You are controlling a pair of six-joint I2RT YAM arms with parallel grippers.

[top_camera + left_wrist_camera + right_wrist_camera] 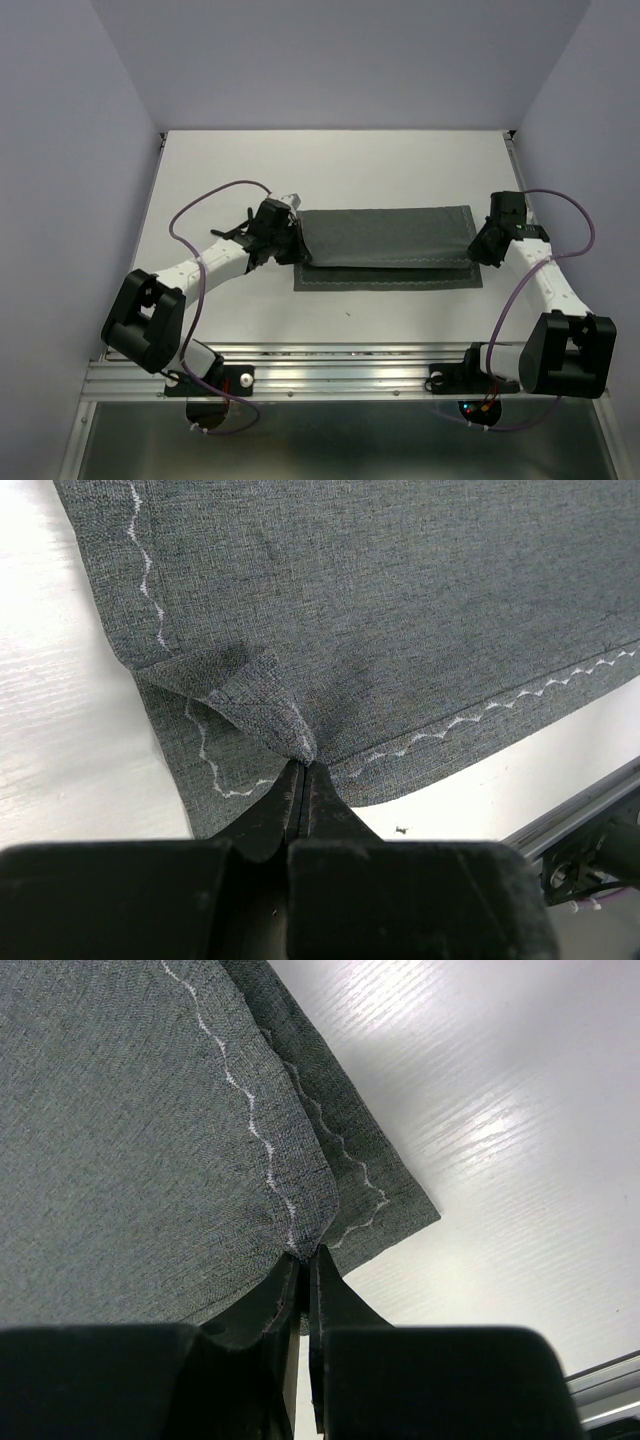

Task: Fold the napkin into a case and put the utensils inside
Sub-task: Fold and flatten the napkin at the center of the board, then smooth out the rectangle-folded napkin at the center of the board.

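Seen from above, both arms bend inward from their bases at the table's lower edge. The left gripper (294, 240) sits at the left end of the napkin (390, 238) and the right gripper (479, 246) at its right end. Each wrist view shows the jaws pressed together on a pinch of the cloth's top layer, near the wavy stitched hem.

The napkin lies across the middle of the white table (330, 170), folded into a wide band. Its upper layer is slightly raised, and a strip of the lower layer shows along the lower edge.

Plain pale walls (60, 150) close in the left, right and upper sides of the frame. A metal rail (340, 362) runs along the table's lower edge. Bare table surface extends above the napkin, and there is a narrower stretch between it and the rail.
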